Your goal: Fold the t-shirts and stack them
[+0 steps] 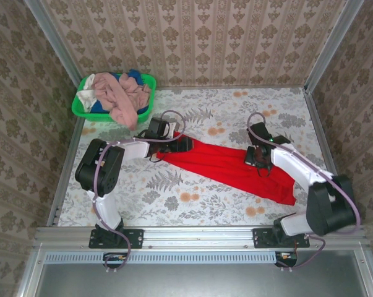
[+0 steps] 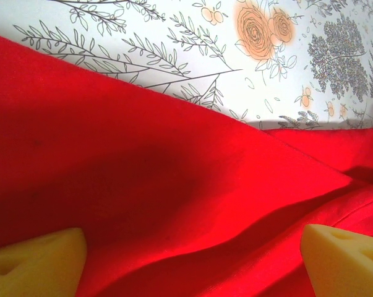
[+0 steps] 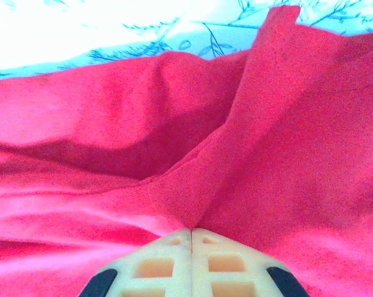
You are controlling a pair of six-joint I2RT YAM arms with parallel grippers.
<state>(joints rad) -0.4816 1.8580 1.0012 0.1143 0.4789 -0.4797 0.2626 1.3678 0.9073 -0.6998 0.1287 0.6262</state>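
Red t-shirt (image 1: 235, 167) stretched across floral table (image 1: 174, 192); left gripper (image 2: 192, 247), jaws apart, over one end; right gripper (image 3: 191, 230), jaws clamped on its fabric

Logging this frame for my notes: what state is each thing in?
Red t-shirt: stretched out in a long rumpled band.
Left pincer: open, low over the red cloth.
Right pincer: shut on a fold of the red t-shirt.
Green basket: upright, heaped full.
Pink t-shirt: crumpled, hanging over the basket's front rim.
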